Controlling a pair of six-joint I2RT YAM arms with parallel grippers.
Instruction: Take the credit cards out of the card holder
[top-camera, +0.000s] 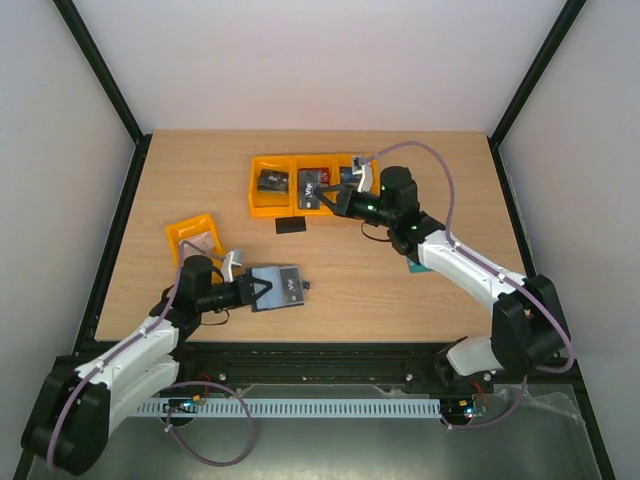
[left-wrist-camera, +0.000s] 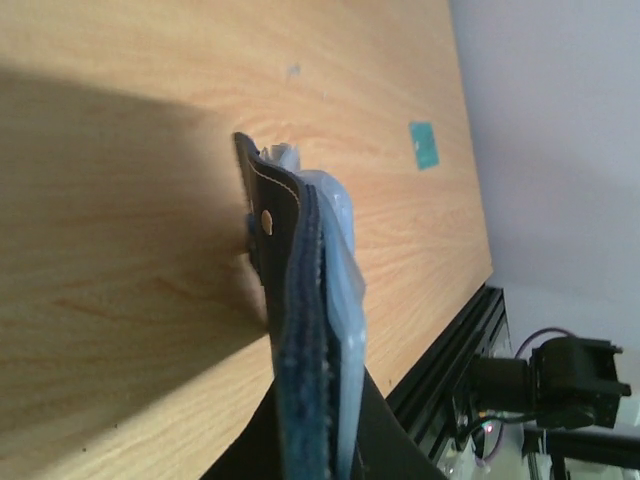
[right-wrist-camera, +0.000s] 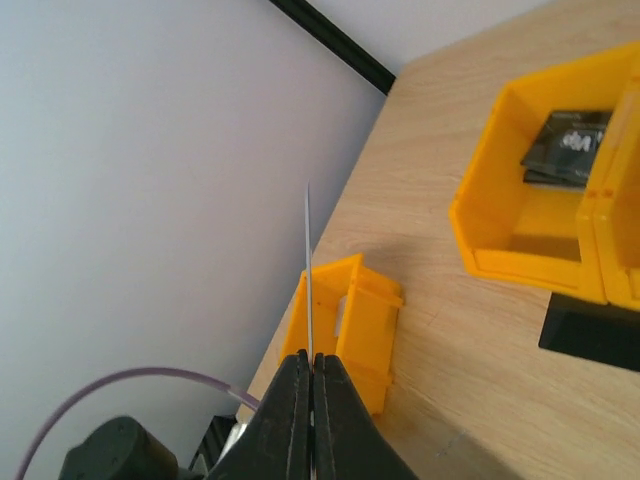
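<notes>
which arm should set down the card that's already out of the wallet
Right. The right gripper is shut on a thin pale card, seen edge-on, close by the orange plastic bins. The left gripper is shut on the dark navy folding card holder, so it is occupied.

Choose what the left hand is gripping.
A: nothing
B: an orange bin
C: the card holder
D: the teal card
C: the left hand is shut on one end of the navy card holder, which its wrist view shows edge-on between the fingers.
</notes>
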